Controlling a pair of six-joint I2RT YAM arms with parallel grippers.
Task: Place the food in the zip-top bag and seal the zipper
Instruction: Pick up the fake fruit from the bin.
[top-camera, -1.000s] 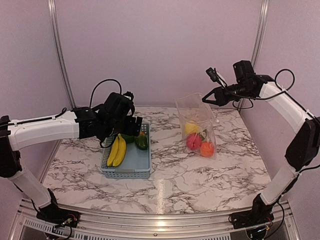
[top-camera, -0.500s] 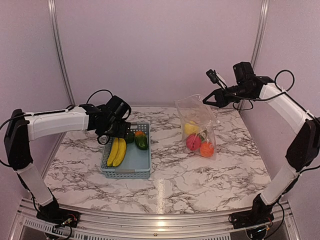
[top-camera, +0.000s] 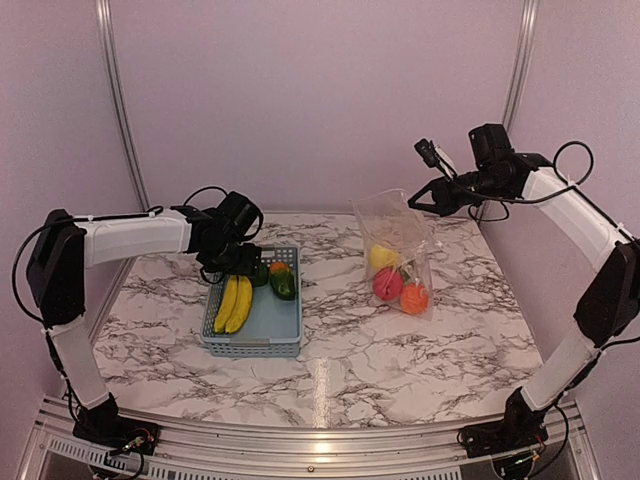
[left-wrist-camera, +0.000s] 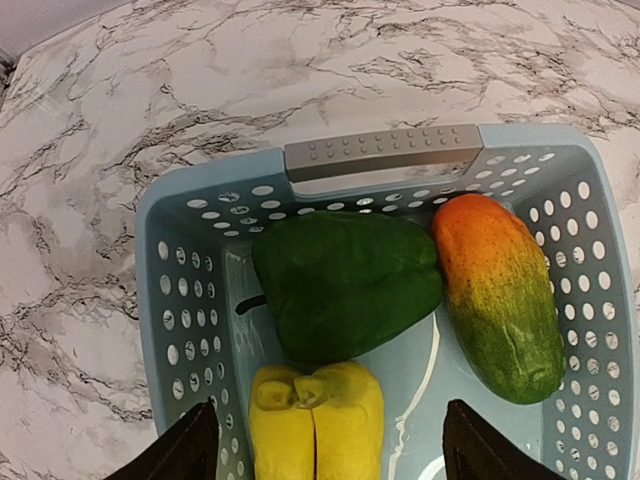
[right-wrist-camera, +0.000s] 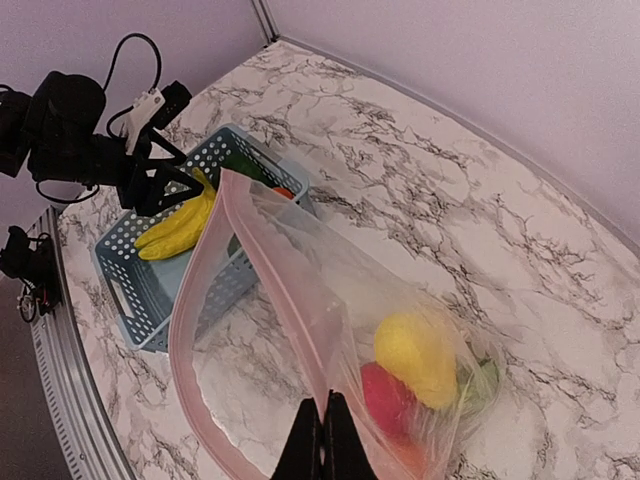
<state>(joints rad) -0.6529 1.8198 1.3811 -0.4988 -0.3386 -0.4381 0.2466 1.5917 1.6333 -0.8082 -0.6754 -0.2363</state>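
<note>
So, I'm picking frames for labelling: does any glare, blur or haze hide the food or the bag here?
Top view: sharp, evenly lit, only a pale reflection streak on the table near the front. Left wrist view: crisp; a sheen on the basket floor, green pepper and bananas plain. Right wrist view: the bag film slightly hazes the yellow fruit inside, nothing hidden.

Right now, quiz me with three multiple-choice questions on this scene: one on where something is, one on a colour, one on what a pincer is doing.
1. The bananas lie in: A the bag, B the basket, C the floor.
2. The pepper is: A red, B green, C yellow.
3. The right pincer is: A shut on the bag, B open, C out of view.
Answers: 1 B, they lie beside the pepper in the basket; 2 B, dark green in the left wrist view; 3 A, it pinches the bag's top edge.
</note>
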